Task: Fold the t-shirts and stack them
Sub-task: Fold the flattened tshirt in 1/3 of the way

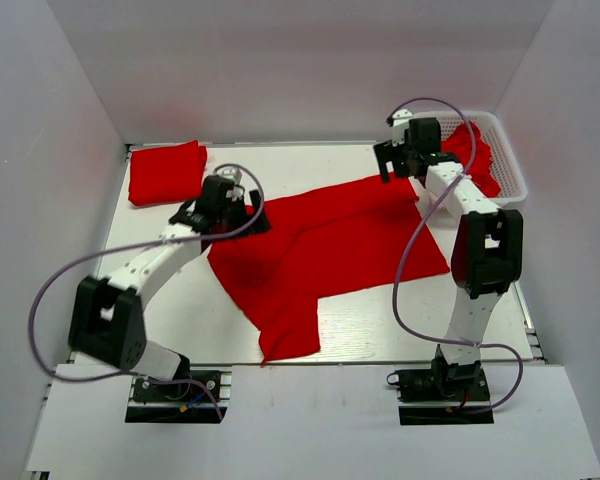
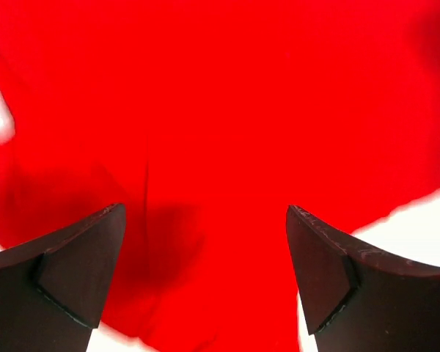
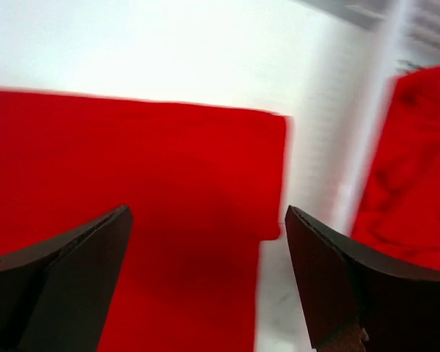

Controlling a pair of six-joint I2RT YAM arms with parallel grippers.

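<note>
Looking down on the spread t-shirt, flat on the table: fills the view under the left gripper, jaws wide apart, nothing pinched. Same at the right gripper: jaws parted above the cloth's corner, gripping nothing. Off to that gripper's right, a bunched t-shirt in the white basket. Beyond and left of the left jaws, a folded t-shirt.

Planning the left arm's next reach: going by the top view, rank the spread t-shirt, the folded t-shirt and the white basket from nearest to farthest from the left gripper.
1. The spread t-shirt, right under the left gripper.
2. The folded t-shirt, at the far left corner.
3. The white basket, at the far right corner.
</note>
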